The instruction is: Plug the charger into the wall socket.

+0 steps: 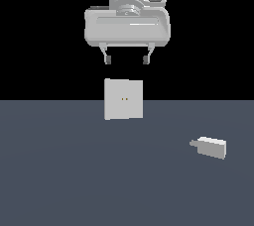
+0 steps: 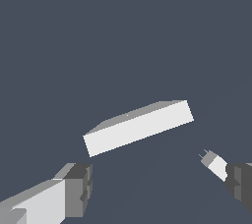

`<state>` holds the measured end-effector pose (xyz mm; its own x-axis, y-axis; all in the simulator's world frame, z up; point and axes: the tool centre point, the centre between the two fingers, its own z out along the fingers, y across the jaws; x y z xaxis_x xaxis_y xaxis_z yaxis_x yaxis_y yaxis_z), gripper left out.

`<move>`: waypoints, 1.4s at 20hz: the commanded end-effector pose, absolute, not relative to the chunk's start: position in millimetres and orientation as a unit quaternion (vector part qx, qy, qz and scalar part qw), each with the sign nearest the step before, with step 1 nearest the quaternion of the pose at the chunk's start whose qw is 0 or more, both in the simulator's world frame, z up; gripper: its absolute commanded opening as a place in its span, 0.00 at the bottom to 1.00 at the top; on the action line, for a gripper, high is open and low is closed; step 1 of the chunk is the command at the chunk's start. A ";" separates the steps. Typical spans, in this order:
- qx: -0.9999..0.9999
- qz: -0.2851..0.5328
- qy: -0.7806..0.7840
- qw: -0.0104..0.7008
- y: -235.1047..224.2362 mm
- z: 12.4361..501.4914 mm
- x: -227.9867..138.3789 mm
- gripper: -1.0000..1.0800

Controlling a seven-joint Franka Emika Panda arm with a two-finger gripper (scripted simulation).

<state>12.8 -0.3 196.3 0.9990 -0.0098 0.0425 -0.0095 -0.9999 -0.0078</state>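
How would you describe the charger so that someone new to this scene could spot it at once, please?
Start at the upright square wall socket standing on the dark floor below the open hand. Look nearer the camera and towards the exterior view's right: the charger lies there alone. It is the smaller light grey block with a short darker stub at one end.

I can't read any text, labels, brands or numbers in either view. The wall socket (image 1: 123, 99) face is plain apart from two tiny orange-brown holes; the charger (image 1: 212, 146) and gripper (image 1: 126, 60) housing carry no markings.
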 end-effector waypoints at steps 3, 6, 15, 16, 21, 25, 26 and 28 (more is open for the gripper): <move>-1.000 -0.022 0.004 0.004 -0.5 196.1 12.4 0.96; -1.000 -0.023 -0.001 0.005 -1.8 194.9 10.5 0.96; -0.999 -0.036 -0.038 0.010 -12.5 185.1 -3.4 0.96; -0.998 -0.038 -0.044 0.010 -14.3 183.5 -5.6 0.96; -0.996 -0.049 -0.078 0.015 -25.3 173.8 -17.4 0.96; -0.992 -0.059 -0.107 0.019 -35.3 165.3 -26.7 0.96; -0.991 -0.061 -0.114 0.020 -37.8 163.2 -28.8 0.96; -0.989 -0.066 -0.128 0.022 -42.7 159.1 -32.7 0.96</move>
